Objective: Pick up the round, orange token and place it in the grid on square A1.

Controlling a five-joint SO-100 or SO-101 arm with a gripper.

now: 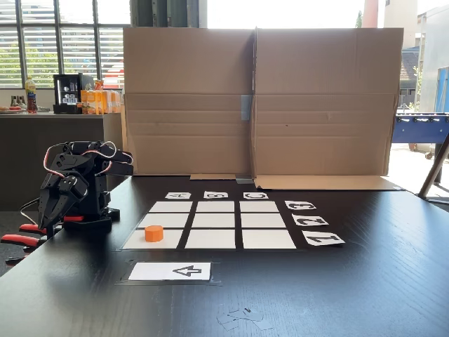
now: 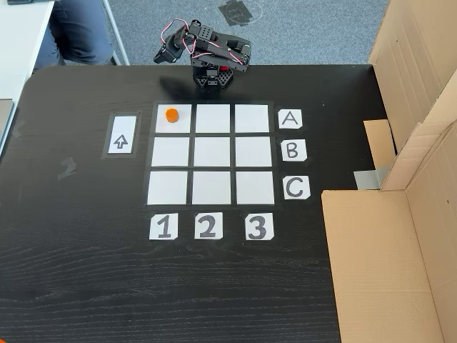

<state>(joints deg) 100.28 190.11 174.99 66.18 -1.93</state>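
The orange token [image 1: 154,233] [image 2: 171,114] stands upright on square A1 [image 1: 137,241] [image 2: 182,126], the corner cell of the grid [image 1: 215,220] [image 2: 212,151] in line with the "A" card [image 2: 290,118] and the "1" card [image 2: 163,226]. The black arm is folded up on its base beside the grid, well clear of the token. Its gripper [image 1: 48,214] [image 2: 164,56] hangs down, looks shut and holds nothing.
A white arrow card [image 1: 170,271] [image 2: 121,135] lies just outside the grid near the token. Cardboard walls [image 1: 259,105] [image 2: 385,264] bound the far side of the black table. Red clamps [image 1: 21,239] hold the arm's base. A seated person's legs [image 2: 78,32] are beyond the table edge.
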